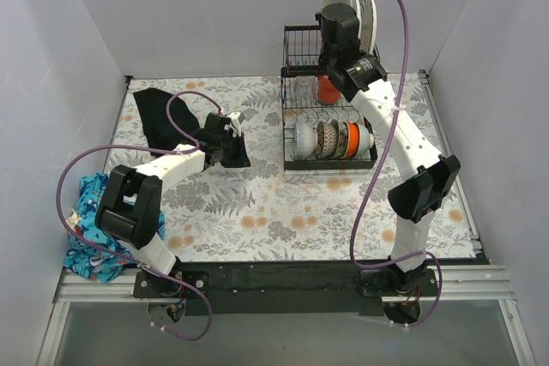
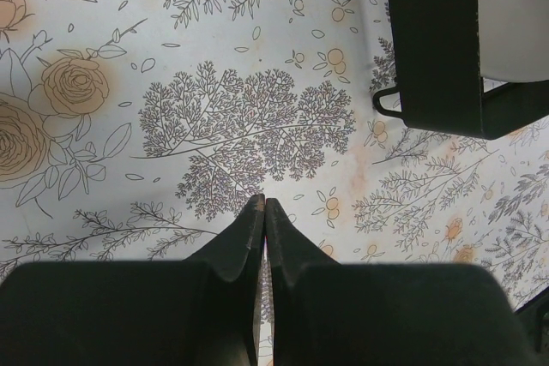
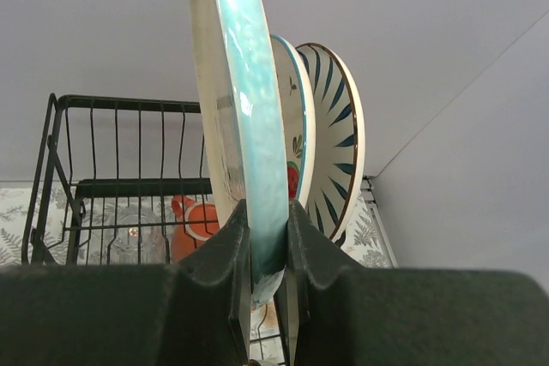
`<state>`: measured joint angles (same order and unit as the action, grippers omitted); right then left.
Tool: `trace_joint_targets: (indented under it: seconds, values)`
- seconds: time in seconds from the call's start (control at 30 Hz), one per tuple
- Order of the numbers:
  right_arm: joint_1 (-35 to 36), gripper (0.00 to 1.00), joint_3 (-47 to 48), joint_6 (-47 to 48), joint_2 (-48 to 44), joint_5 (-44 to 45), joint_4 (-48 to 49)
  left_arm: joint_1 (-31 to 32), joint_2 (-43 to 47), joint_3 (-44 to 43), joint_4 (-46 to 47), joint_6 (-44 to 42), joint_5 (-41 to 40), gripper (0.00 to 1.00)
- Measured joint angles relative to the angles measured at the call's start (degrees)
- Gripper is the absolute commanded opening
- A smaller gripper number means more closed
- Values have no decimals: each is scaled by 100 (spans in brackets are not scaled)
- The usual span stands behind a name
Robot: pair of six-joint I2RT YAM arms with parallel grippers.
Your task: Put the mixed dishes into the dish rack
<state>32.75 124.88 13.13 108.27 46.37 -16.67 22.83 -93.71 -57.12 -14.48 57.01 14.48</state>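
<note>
My right gripper (image 3: pixel 268 242) is shut on the lower rim of a pale turquoise-glazed plate (image 3: pixel 244 83) and holds it on edge at the dish rack's upper shelf (image 3: pixel 129 186). Right behind it stand a teal-rimmed plate with a red motif (image 3: pixel 297 126) and a blue-striped plate (image 3: pixel 339 126). An orange mug (image 3: pixel 199 220) sits in the lower tray. In the top view the right gripper (image 1: pixel 350 2) is high at the rack (image 1: pixel 296 40), by the plates (image 1: pixel 369 19). Several bowls (image 1: pixel 330 139) stand in the lower tray. My left gripper (image 1: pixel 233 139) is shut and empty, low over the table left of the rack.
A black cloth (image 1: pixel 154 117) lies at the back left, touching the left gripper's area. A blue patterned cloth (image 1: pixel 94 229) is bunched at the table's left front edge. The rack's lower corner (image 2: pixel 437 40) with a white bowl (image 2: pixel 515 15) shows in the left wrist view. Grey walls enclose the table.
</note>
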Motion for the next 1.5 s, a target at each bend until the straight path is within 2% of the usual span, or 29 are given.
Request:
trace_joint_targets:
  seconds: [0.43,0.63,0.93,0.97,1.0,1.07,1.1,1.13,1.17,1.23,1.3,1.33,1.37,1.4,1.47,1.5]
  values:
    - [-201,1,-647,-98,24,-118,160,0,2,0,-4,4,-4,0]
    - [-205,1,-660,-177,109,-92,114,0,2,0,-2,4,-9,0]
    - [-192,1,-428,-352,601,431,402,0,4,0,-4,-2,-35,0]
    - [-190,6,-424,-352,608,444,402,0,9,2,-4,-7,-39,0]
    - [-188,23,-422,-352,610,450,404,0,20,7,-4,-9,-52,0]
    - [-188,40,-420,-354,616,446,420,0,52,22,-7,-20,-59,1]
    - [-188,54,-415,-369,625,426,452,0,79,39,-7,-22,-61,3]
    - [-190,58,-400,-369,647,459,496,0,98,50,-7,-24,-63,6]
    - [-195,61,-372,-376,658,457,522,0,116,55,-9,-26,-66,15]
    - [-199,67,-295,-308,664,446,538,0,146,55,-7,-44,-66,20]
    - [-199,71,-245,-260,627,396,621,0,173,55,-7,-37,-50,38]
    - [-199,77,-245,-245,590,378,623,0,184,55,-7,-50,-31,50]
    - [-188,85,-258,-238,527,334,610,0,197,55,-4,-66,7,57]
    - [-170,98,-341,-251,431,278,599,0,203,46,-9,-81,44,70]
    - [-85,98,-693,-299,39,142,420,0,212,-17,-31,-96,120,80]
    - [-13,98,-968,-299,-234,22,328,0,212,-83,-55,-103,144,98]
